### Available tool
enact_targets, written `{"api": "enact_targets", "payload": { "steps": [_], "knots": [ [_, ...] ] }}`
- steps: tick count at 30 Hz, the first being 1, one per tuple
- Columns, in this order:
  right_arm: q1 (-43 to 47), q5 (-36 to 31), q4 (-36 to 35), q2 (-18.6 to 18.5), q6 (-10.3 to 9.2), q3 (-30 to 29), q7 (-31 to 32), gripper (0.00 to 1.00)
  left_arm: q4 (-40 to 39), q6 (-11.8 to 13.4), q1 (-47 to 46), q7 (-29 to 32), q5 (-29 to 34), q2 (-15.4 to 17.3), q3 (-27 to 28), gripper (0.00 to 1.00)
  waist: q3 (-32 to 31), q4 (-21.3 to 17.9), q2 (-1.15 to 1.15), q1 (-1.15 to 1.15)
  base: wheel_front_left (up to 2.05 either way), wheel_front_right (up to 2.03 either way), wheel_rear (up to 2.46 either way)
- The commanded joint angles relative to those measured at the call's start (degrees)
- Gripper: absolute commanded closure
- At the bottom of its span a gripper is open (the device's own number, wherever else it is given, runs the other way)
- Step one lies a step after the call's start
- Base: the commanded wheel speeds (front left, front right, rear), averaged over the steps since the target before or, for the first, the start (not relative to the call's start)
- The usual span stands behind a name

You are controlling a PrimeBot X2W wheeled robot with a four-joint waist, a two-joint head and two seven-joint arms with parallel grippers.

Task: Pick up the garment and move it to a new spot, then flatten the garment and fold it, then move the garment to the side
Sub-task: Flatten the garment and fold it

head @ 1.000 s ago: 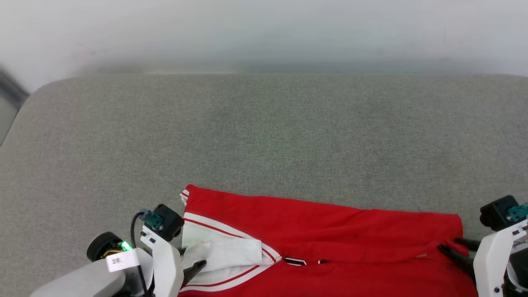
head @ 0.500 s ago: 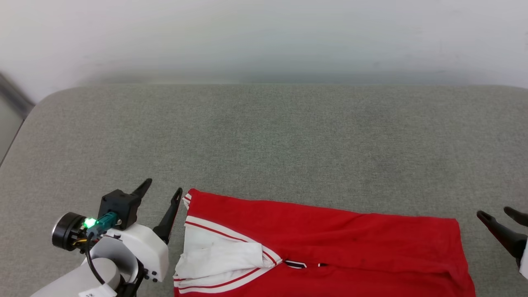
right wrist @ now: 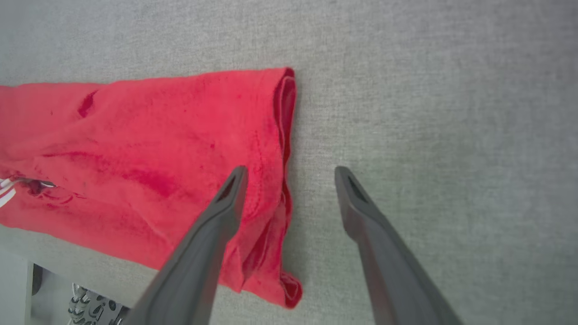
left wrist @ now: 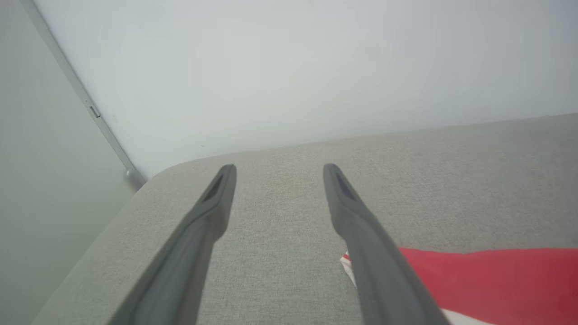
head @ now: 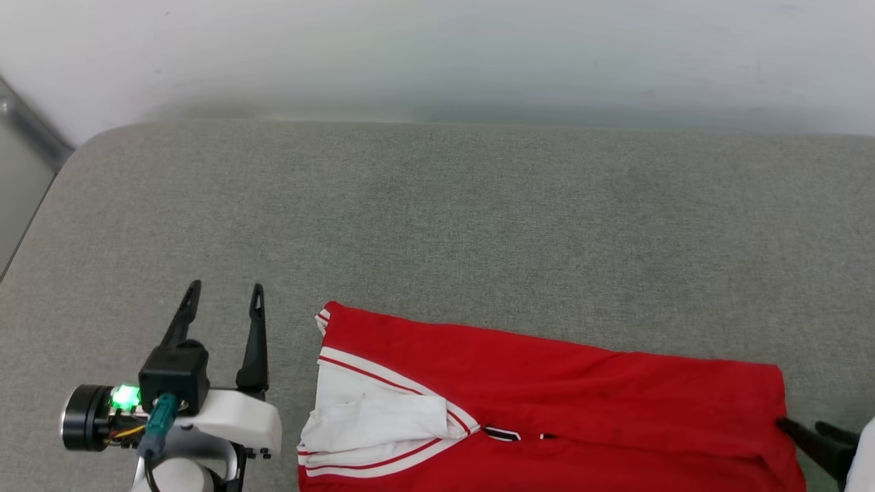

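Note:
The garment [head: 560,396] is a red shirt with a white sleeve and red-white striped trim, lying folded lengthwise along the near edge of the grey surface. My left gripper [head: 223,295] stands open just left of the sleeve end, apart from the cloth, nothing between its fingers. In the left wrist view the left gripper [left wrist: 279,169] points toward the wall, with the garment [left wrist: 487,275] at lower right. My right gripper [head: 813,432] sits at the garment's right end. In the right wrist view the right gripper [right wrist: 291,170] is open above the garment's [right wrist: 149,153] folded hem edge, empty.
The grey fabric surface [head: 451,219] stretches wide behind the garment up to a pale wall [head: 437,55]. Its rounded left corner [head: 82,147] borders a gap and a wall panel. Below the garment's near edge the surface ends, with floor and robot base [right wrist: 86,307] visible.
Both grippers let go of the garment and opened. The left arm drew away to the left and turned its fingers toward the wall; the right gripper backed off the hem. The camera shifted slightly.

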Motion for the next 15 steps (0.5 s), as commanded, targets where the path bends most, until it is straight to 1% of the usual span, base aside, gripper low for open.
{"api": "enact_targets", "payload": {
  "steps": [1,4,9,12,15],
  "knots": [
    [0.46,0.39,0.51,0.68,-0.01,-0.08,0.43,0.0,-0.51,0.16,1.64,-0.25,1.88,-1.0,1.9,0.0,0.2,0.15,0.0,0.0,0.0,0.0,0.0],
    [0.54,0.99,1.78,1.75,-0.02,0.43,1.59,0.0,-1.63,-0.99,4.68,-0.26,5.94,-4.03,6.41,0.0,0.51,0.48,0.0,0.0,0.0,0.0,0.0],
    [0.08,2.27,3.28,4.02,-0.02,2.15,3.53,0.0,-2.66,-3.4,8.44,-0.26,11.85,-8.7,12.41,0.0,0.91,0.79,0.0,0.0,0.0,0.0,0.0],
    [-0.35,4.13,3.56,6.43,-0.01,3.09,4.02,0.0,-2.85,-5.08,10.03,-0.26,14.75,-11.52,15.27,0.0,0.99,0.99,0.0,0.0,0.0,0.0,0.0],
    [-0.58,4.09,3.74,7.54,-0.01,4.77,4.17,0.0,-3.13,-6.6,11.01,-0.26,17.45,-14.32,17.64,0.0,1.1,1.16,0.0,0.0,0.0,0.0,0.0]
  ]
}}
